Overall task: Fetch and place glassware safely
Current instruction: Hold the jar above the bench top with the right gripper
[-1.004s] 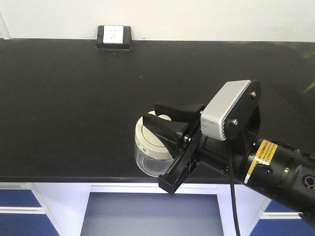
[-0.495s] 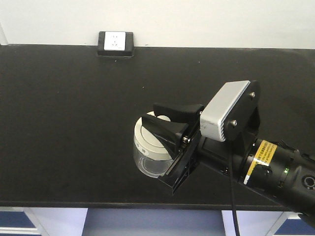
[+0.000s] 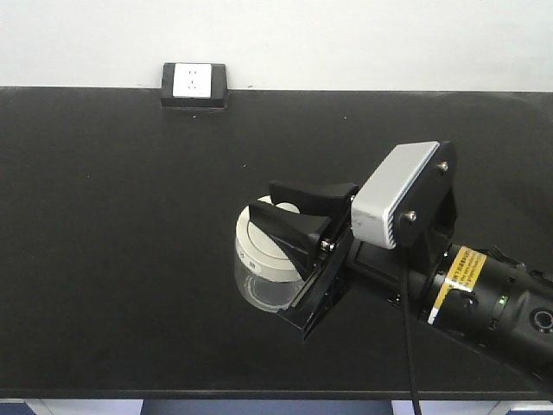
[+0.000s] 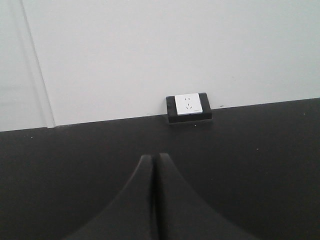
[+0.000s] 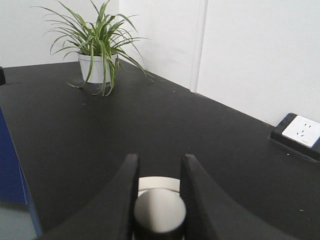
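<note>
The glassware is a small clear glass jar (image 3: 257, 281) with a cream-white lid. My right gripper (image 3: 265, 199) is shut on the lid's round knob (image 5: 160, 212) and holds the jar over the black table (image 3: 112, 216). Its two black fingers (image 5: 127, 190) stand on either side of the knob. The glass body is hidden in the right wrist view. My left gripper (image 4: 153, 156) is shut and empty, low over the table, pointing at the back wall. It does not show in the front view.
A white wall socket on a black base (image 3: 194, 84) sits at the table's back edge; it also shows in the left wrist view (image 4: 189, 106) and the right wrist view (image 5: 301, 131). A potted green plant (image 5: 97, 55) stands at the table's far end. The table's front edge (image 3: 173, 399) runs along the bottom.
The table and socket have slid down in the front view and the table's front edge has dropped to the bottom. The jar stays held in the right gripper.
</note>
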Robot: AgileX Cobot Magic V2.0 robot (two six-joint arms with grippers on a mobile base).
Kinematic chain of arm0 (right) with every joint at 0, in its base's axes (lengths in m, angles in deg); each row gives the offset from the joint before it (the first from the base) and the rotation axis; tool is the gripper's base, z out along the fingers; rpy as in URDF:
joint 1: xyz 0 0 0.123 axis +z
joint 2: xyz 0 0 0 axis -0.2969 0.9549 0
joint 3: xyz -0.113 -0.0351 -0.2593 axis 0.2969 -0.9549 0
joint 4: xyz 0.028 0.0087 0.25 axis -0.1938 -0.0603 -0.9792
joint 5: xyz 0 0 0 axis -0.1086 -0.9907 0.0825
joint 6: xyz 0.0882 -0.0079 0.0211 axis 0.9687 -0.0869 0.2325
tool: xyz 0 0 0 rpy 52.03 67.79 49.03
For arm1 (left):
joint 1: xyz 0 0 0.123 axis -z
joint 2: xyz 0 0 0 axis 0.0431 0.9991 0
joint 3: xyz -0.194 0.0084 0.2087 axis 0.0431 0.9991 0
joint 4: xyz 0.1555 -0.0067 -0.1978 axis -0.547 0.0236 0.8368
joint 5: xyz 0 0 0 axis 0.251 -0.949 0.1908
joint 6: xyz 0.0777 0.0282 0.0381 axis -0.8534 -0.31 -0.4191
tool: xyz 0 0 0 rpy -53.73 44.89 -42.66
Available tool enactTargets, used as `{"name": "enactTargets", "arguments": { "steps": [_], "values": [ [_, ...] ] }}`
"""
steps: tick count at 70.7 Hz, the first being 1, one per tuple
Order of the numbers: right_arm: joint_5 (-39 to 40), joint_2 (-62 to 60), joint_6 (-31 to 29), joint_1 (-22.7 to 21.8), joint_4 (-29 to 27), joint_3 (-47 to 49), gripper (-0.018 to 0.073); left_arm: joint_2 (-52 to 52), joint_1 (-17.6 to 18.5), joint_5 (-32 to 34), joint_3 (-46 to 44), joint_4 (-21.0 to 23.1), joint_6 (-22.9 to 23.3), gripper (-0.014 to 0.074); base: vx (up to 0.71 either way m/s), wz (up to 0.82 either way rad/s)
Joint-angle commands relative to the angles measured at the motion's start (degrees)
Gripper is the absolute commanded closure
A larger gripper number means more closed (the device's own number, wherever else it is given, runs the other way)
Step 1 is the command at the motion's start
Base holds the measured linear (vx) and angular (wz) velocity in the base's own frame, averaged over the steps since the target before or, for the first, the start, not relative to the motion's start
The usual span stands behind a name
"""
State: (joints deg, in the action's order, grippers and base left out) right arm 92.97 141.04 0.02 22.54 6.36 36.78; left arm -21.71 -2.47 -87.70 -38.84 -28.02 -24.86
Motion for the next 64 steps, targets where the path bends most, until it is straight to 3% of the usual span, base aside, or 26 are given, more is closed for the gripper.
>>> {"name": "enactTargets", "arguments": {
  "steps": [1, 64],
  "values": [
    [5.3, -1.5, -0.1, -0.1, -1.0, 1.8, 0.0563, 0.4, 0.3, 3.9, -1.5, 0.2, 0.7, 0.0603, 0.07, -0.01],
    [5.2, -1.5, -0.1, -0.1, -1.0, 1.8, 0.0563, 0.4, 0.3, 3.9, -1.5, 0.2, 0.7, 0.0603, 0.04, -0.01]
  ]
}}
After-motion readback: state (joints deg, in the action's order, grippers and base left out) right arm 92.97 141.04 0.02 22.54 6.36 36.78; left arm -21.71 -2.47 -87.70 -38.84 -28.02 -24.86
